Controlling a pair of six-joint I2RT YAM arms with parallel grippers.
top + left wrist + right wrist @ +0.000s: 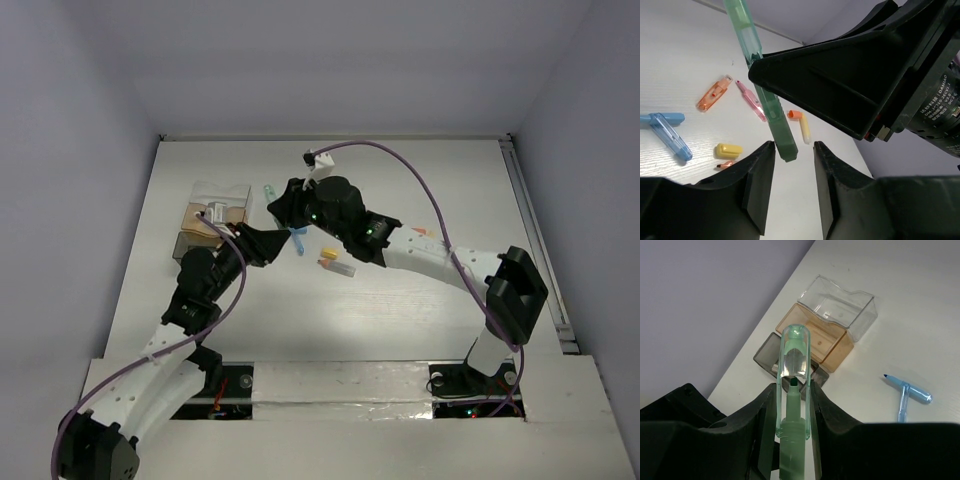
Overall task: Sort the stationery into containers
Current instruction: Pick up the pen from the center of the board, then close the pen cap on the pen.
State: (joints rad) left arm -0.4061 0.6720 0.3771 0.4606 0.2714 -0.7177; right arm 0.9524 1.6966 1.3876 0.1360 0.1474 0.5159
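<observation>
My right gripper (793,390) is shut on a green highlighter (791,415) with a clear cap and holds it above the table; it also shows in the top view (283,205). In the left wrist view the highlighter (771,107) hangs with its dark end just beyond the open, empty left gripper (794,146), near its left finger. The containers (840,307) are a clear box, a tan box (815,337) and a grey box (767,354) side by side at the table's left (215,212). Loose stationery lies on the table: an orange piece (712,93), a pink piece (751,100), a blue piece (666,131) and a yellow cap (729,149).
A yellow piece with an orange end (802,126) and a small orange bit (725,163) lie near the left fingers. A blue pen (905,392) lies right of the boxes. The two grippers are close together above the table's middle (270,243). White walls stand at the back and sides.
</observation>
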